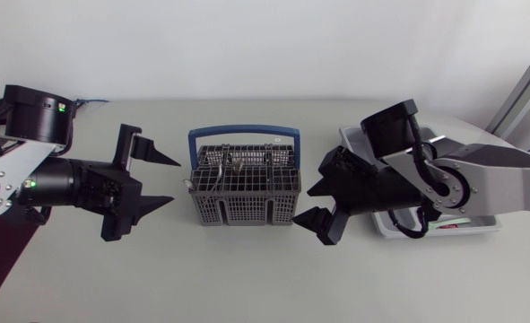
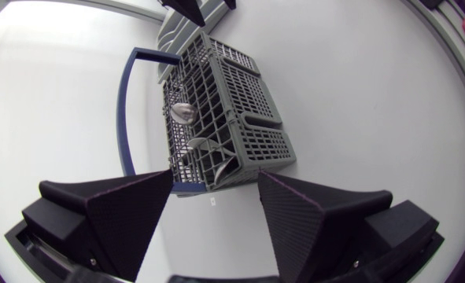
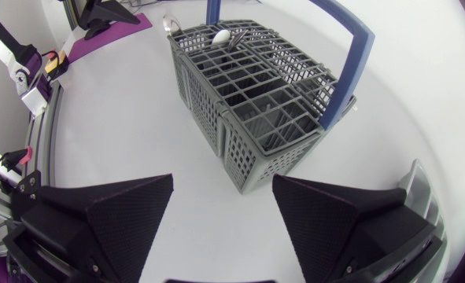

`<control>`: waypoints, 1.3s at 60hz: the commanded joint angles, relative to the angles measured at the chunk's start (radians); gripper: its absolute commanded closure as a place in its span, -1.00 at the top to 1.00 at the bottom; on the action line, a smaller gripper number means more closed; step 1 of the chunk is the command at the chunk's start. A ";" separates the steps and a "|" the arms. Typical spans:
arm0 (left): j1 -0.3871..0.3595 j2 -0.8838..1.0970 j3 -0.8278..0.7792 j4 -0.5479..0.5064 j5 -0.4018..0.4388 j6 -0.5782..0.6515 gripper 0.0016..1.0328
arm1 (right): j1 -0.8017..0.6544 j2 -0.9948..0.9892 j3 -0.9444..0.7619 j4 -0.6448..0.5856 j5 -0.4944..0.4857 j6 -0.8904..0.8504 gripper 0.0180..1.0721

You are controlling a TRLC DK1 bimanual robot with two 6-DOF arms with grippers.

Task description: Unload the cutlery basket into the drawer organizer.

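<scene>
Head view of the table [image 1: 247, 287]. The cutlery basket [image 1: 245, 190], grey mesh with an upright blue handle, stands at mid-table, well in from every edge. The left gripper [image 1: 173, 182] and right gripper [image 1: 303, 205] flank it, 1 on each side, each with its 2 fingers apart and holding nothing. A strip of bare tabletop separates each gripper from the basket, and a broader bare band runs along the near edge. Spoons [image 2: 183, 112] stand in some basket compartments; other compartments show only mesh. The drawer organizer [image 1: 480, 230] lies at the table's right, largely under the right arm, its contents mostly hidden.
</scene>
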 commanded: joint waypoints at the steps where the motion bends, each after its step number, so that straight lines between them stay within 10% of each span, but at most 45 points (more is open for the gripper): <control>1: -0.020 0.024 -0.025 0.031 -0.021 0.089 0.79 | 0.008 0.003 -0.028 0.009 0.003 -0.027 0.74; 15: -0.062 0.095 -0.030 0.083 -0.076 0.173 0.62 | 0.008 0.022 -0.031 0.022 0.002 -0.038 0.74; 22: -0.076 0.122 -0.028 0.109 -0.093 0.213 0.14 | 0.006 0.025 -0.032 0.026 -0.001 -0.041 0.74; 44: -0.069 0.175 -0.017 0.178 -0.106 0.236 -0.44 | -0.002 0.020 -0.044 0.033 -0.003 -0.057 0.77; 78: -0.066 0.153 -0.024 0.204 -0.117 0.233 -0.61 | 0.004 -0.017 -0.069 0.033 -0.006 -0.061 0.77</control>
